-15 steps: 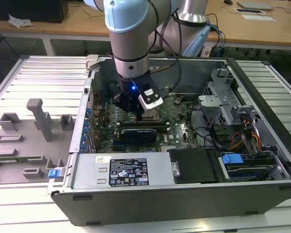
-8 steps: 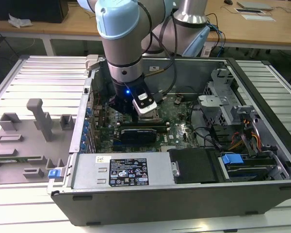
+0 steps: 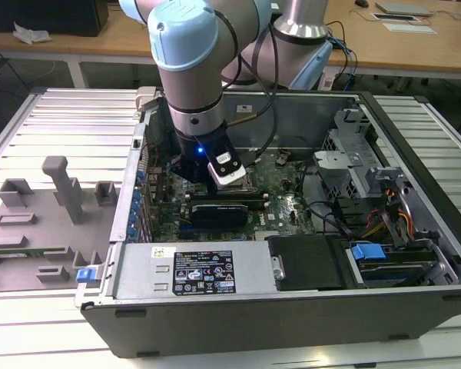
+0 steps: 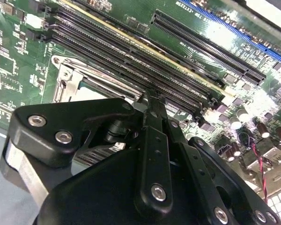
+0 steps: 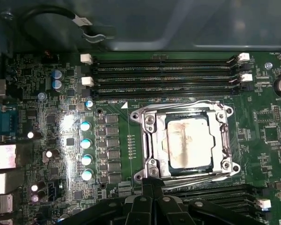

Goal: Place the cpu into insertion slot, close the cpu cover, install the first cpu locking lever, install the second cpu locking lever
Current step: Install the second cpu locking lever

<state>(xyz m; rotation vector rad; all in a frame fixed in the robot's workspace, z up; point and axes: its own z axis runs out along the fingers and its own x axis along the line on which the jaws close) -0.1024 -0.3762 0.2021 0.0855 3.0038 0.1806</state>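
The gripper (image 5: 152, 190) hangs low over the board with its fingers pinched together, holding nothing. Just ahead of its tips the cpu (image 5: 186, 142) sits in the slot (image 5: 161, 110), cover (image 5: 152, 143) down around it.

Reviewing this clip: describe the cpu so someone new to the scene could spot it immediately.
In the first wrist view, find the green motherboard inside the open computer case. Below the long black memory slots sits a silvery cpu cover. The cpu is the flat, dull-silver square showing through its cut-out, the board's one smooth metal plate.
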